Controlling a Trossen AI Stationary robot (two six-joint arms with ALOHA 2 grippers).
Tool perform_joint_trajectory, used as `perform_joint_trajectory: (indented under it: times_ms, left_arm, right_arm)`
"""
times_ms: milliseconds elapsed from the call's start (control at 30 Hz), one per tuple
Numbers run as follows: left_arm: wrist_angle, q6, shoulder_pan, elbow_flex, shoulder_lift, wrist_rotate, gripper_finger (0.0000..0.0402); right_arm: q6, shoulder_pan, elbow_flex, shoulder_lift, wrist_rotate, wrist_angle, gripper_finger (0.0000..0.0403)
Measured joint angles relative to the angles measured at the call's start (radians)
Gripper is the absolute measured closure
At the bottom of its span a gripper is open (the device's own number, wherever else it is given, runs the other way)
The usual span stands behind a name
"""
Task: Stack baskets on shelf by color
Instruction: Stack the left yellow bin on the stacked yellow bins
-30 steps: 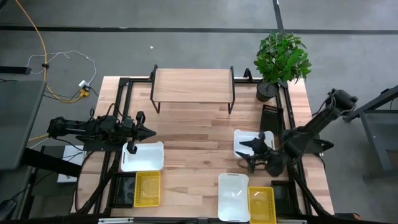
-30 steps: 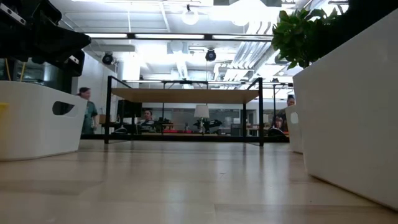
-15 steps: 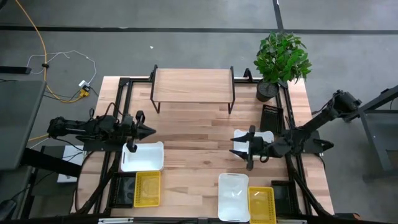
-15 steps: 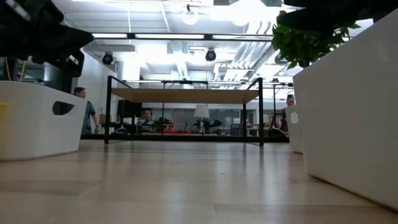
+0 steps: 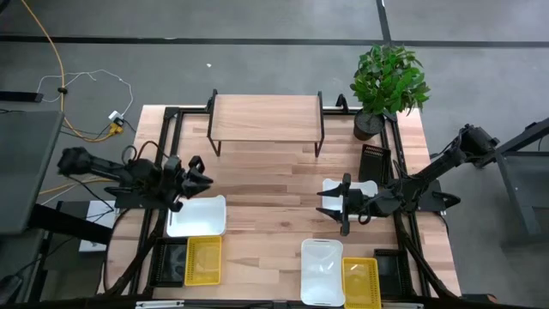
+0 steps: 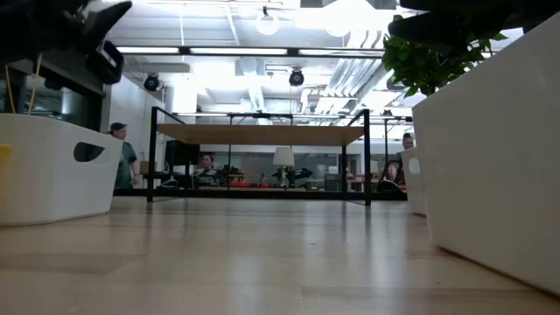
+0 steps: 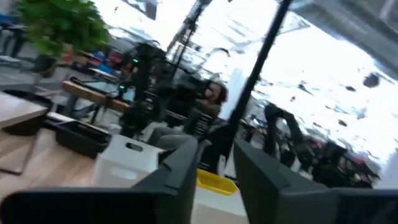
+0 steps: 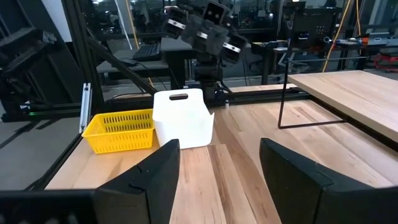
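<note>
**Baskets on the table, shelf bare**

Baskets sit at the near edge: a yellow basket (image 5: 203,260) beside a white basket (image 5: 197,215) on the left, another white basket (image 5: 322,271) and yellow one (image 5: 361,281) on the right. They look light, stiff, probably slick; the rim seems the best hold. The right gripper (image 5: 334,202) hangs open and empty. The left gripper (image 5: 204,177) shows a gap, nothing held; motion blur obscures it. The shelf (image 5: 266,118) stands beyond, its underside visible from below.
</note>
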Motion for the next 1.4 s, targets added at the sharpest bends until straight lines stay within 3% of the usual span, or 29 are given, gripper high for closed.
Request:
perform_joint_trajectory:
  times_ms: [233,400,567,700,933,1133,1400]
  left_arm:
    - [0.016,0.059,-0.176,0.162,0.263,-0.006,0.0223]
    - [-0.056,0.127,-0.351,0.335,0.501,-0.006,0.0209]
    - [-0.316,0.1,-0.52,0.558,0.738,-0.103,0.0211]
    - [-0.578,-0.019,-0.616,0.742,0.921,-0.206,0.0211]
    - [-0.937,-0.241,-0.72,0.993,1.218,-0.228,0.0212]
    - [-0.989,-0.338,-0.771,1.095,1.398,-0.195,0.0212]
    - [-1.083,-0.465,-0.791,1.108,1.521,-0.184,0.0212]
  right_arm:
    - [0.0,0.0,0.0,0.0,0.004,0.002,0.0194]
    - [0.005,0.0,0.0,0.0,0.017,-0.005,0.0194]
    - [0.024,0.0,0.0,0.0,0.021,-0.028,0.0194]
    - [0.048,0.0,0.0,0.0,0.021,-0.038,0.0194]
    - [0.058,0.0,0.0,0.0,0.021,-0.064,0.0194]
    - [0.059,0.0,0.0,0.0,0.021,-0.081,0.0194]
    - [0.06,0.0,0.0,0.0,0.021,-0.083,0.0194]
